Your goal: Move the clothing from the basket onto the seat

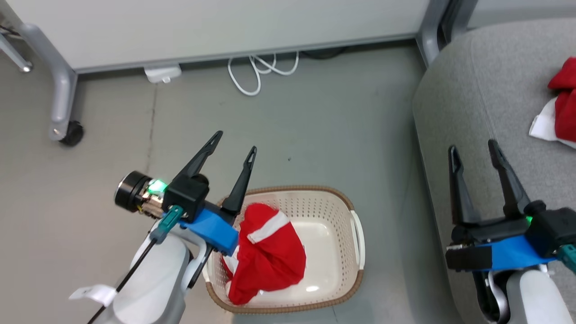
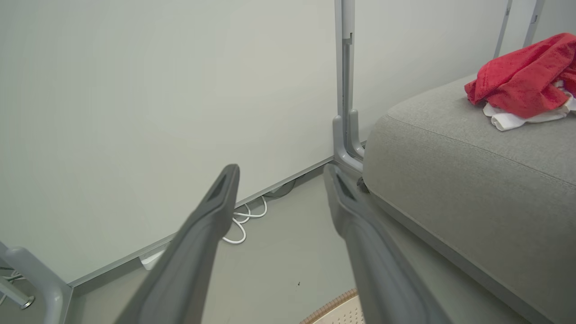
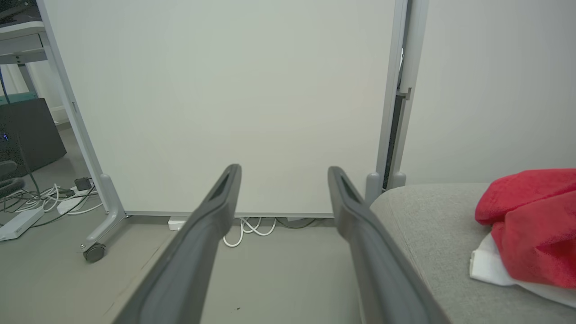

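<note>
Left claw [image 1: 236,141]: fingers spread fully, nothing between them. Right claw [image 1: 472,146]: same, wide apart and empty. One heap of red clothing [image 1: 265,252] with a white stripe sits in the basket [image 1: 315,190], bunched against the basket's left wall and covering roughly the left half of its bottom; the right half is bare. The heap's long axis runs from the basket's near-left corner up toward its far rim. A second red-and-white bundle [image 1: 558,108] already lies on the seat [image 1: 486,90], well to the right of the basket. Key relation: the heap is below and behind the left claw's fingertips. The wrist sits over the basket's left rim, but the fingers reach past the far rim over the floor [image 1: 315,126], aimed at the wall panel [image 1: 225,27], not down. The left wrist view catches the basket rim at its bottom edge, under the fingers. The left arm is the nearer one; the right claw hangs over the seat near its left edge, well right of the basket. Likely next: pitch the left claw down, draw it back over the heap and close across the short axis. The risk looks to be a fingertip snagging the perforated wall.
</note>
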Robot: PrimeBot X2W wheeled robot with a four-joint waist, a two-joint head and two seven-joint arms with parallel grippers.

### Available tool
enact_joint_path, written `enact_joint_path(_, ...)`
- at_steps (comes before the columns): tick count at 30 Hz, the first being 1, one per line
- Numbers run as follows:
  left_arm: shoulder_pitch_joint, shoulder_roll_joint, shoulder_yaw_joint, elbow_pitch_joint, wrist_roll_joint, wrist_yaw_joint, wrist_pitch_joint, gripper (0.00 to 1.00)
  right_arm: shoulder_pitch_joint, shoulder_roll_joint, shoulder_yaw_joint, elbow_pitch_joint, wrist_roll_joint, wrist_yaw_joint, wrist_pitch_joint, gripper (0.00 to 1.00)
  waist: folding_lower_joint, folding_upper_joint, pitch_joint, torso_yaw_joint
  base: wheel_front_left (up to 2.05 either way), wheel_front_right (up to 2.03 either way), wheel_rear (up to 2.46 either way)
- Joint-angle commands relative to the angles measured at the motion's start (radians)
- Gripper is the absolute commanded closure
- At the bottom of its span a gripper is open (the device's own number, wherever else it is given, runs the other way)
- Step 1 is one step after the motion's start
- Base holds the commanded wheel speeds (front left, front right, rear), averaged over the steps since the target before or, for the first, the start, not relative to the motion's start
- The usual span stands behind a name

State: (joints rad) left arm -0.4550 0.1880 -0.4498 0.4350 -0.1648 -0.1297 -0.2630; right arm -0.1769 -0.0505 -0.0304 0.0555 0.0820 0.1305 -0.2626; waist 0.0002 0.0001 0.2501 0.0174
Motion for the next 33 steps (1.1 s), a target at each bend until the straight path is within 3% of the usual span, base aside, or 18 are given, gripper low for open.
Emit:
enact_joint_path(1, -0.03, 0.009, -0.017, 0.013, -0.009, -0.001, -0.003, 0.0, -0.022, 0.0, -0.001, -0.008, -0.006, 0.0, -0.003, 0.0, -0.0002, -0.0001, 0.054, -0.026, 0.0, 0.0, 0.0)
enact_joint_path(15, -0.262, 0.071, -0.397, 0.291, -0.118, -0.001, -0.003, 0.0, -0.164, 0.0, 0.028, -0.059, -0.02, 0.0, -0.003, 0.0, -0.0002, -0.0001, 0.257, -0.103, 0.0, 0.0, 0.0)
enact_joint_path(28, -0.454, 0.065, -0.76, 0.594, -0.201, -0.001, 0.01, 0.0, -0.246, 0.0, 0.059, -0.145, -0.041, 0.0, -0.003, 0.0, -0.0002, -0.0001, 0.451, -0.16, 0.0, 0.0, 0.0)
enact_joint_path(33, -0.498, 0.062, -0.82, 0.671, -0.187, -0.001, 0.065, 0.0, -0.27, 0.0, 0.066, -0.177, -0.039, 0.0, -0.003, 0.0, -0.0002, -0.0001, 0.518, -0.179, 0.0, 0.0, 0.0)
